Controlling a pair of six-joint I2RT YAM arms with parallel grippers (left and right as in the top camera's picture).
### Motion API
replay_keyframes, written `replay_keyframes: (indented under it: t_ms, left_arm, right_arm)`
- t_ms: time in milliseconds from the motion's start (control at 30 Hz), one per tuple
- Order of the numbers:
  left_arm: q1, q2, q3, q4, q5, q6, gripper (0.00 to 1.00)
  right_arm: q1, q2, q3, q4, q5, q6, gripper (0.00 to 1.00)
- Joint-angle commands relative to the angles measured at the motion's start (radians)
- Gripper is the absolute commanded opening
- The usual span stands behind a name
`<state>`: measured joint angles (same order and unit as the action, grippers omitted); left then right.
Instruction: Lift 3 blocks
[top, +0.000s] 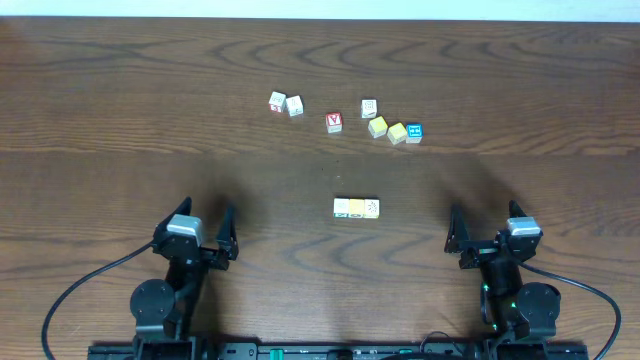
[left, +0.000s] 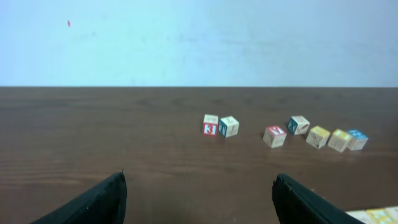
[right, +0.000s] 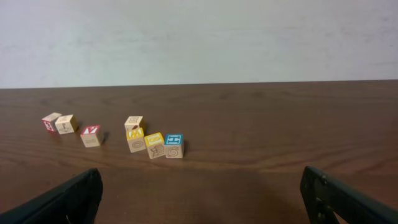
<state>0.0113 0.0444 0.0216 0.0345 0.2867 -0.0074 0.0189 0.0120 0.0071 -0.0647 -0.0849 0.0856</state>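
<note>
Desk: dark brown wood desk (top: 120, 120) with a strong grain; it fills the overhead view from edge to edge.
Room: a plain pale wall (left: 186, 43) rises behind the desk's far edge, and no more of the room shows.
My left jaws: spread wide, gripping nothing and touching nothing. Their dark fingers (left: 102, 202) hang high over bare wood near the front edge, on the left side.
My right jaws: spread even wider and empty. Their fingers (right: 68, 199) sit high over bare wood on the right side.
Row of three blocks (top: 357, 207): mid-desk, between my two arms and a little farther out. The three stand side by side in a straight line, touching each other, with pale and yellowish tops. The row is well apart from both jaws.
Far group: a pair of blocks (top: 285, 103) stands close together at the left. To its right come a red-topped block (top: 334, 122) and a pale block (top: 369, 107). Next are a yellow-topped block (top: 377, 127) and another yellow-topped block (top: 397, 133). A blue-topped block (top: 414, 132) sits right against that last one.
Cut off: my left wrist camera catches the row only as a pale sliver at the lower right corner. My fingers run out of the bottom of both wrist views.
Hard to make out: the marks and side colours on the row's blocks are too small to read from above.
</note>
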Motion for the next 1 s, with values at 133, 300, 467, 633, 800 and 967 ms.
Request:
replay_keyframes:
  t_ms: [133,300,467,633,800,967]
  left_arm:
    - [0.005,-0.024,-0.018,0.013,0.008,0.019,0.75]
    - [0.005,-0.043,-0.018,-0.027,-0.023,0.018,0.75]
    - [0.005,-0.043,-0.018,-0.069,-0.026,0.018,0.75]
    - [0.005,-0.043,-0.018,-0.080,-0.026,0.014,0.75]
    - [0.005,-0.043,-0.018,-0.082,-0.026,0.014,0.76]
    - [0.005,-0.043,-0.018,-0.083,-0.025,0.014,0.76]
  right_arm:
    - [-0.006,-0.006,-0.002,-0.005,0.009,-0.016,0.99]
    - [-0.006,-0.006,-0.002,-0.005,0.009,-0.016,0.99]
    - [-0.006,-0.006,-0.002,-0.005,0.009,-0.016,0.99]
    - [-0.006,-0.006,-0.002,-0.005,0.009,-0.016,0.99]
    - [-0.006,-0.006,-0.002,-0.005,0.009,-0.016,0.99]
    - [-0.006,-0.006,-0.002,-0.005,0.009,-0.016,0.99]
